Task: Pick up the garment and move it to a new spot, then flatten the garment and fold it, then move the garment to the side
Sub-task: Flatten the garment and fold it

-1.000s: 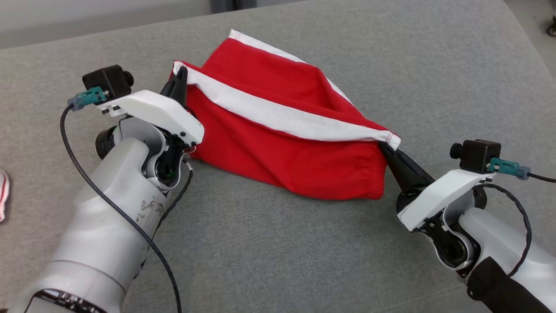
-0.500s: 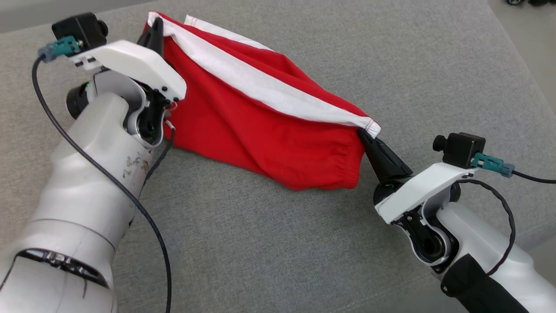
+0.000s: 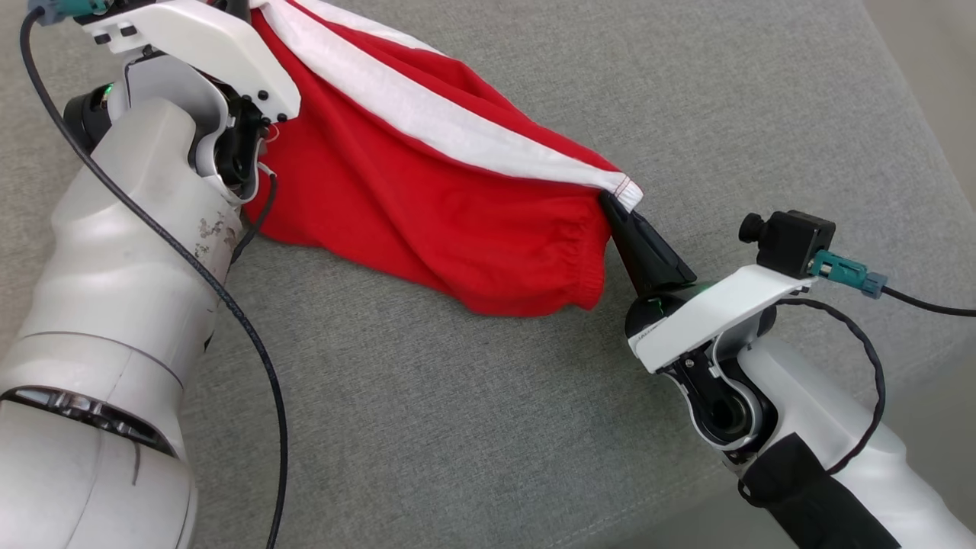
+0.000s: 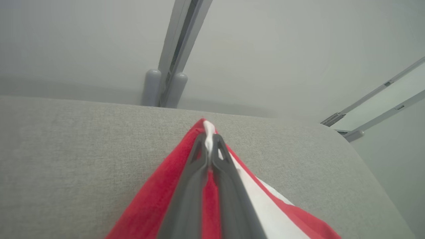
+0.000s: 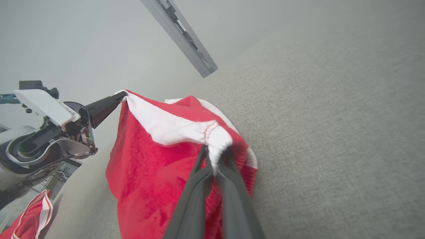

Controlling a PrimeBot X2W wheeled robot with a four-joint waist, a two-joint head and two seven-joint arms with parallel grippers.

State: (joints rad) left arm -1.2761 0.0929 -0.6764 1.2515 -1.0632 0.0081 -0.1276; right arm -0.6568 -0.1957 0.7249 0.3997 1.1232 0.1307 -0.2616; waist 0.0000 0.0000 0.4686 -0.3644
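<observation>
Head view is showing a red garment (image 3: pixel 427 213) with a white band (image 3: pixel 457 141) along its upper edge, hanging stretched between the two arms above a grey fabric surface (image 3: pixel 488 427). The right gripper (image 3: pixel 616 207) is pinching the band's right-hand corner, its dark fingers pressed together. The left arm (image 3: pixel 130 252) is reaching up the left side, with its white wrist housing lying against the garment's other end at the top edge. The red cloth is sagging in folds towards the surface; whether it is touching cannot be told. Left wrist view is looking along the left gripper (image 4: pixel 208 141), whose two fingers are squeezing together on a corner of the garment, with a sliver of white band poking out at the tips and the grey surface beneath. Right wrist view is showing the right gripper's fingers clamping the gathered white corner. The garment is draping across to the left gripper, and a second red-and-white cloth (image 5: pixel 33 212) is lying at the lower left.
</observation>
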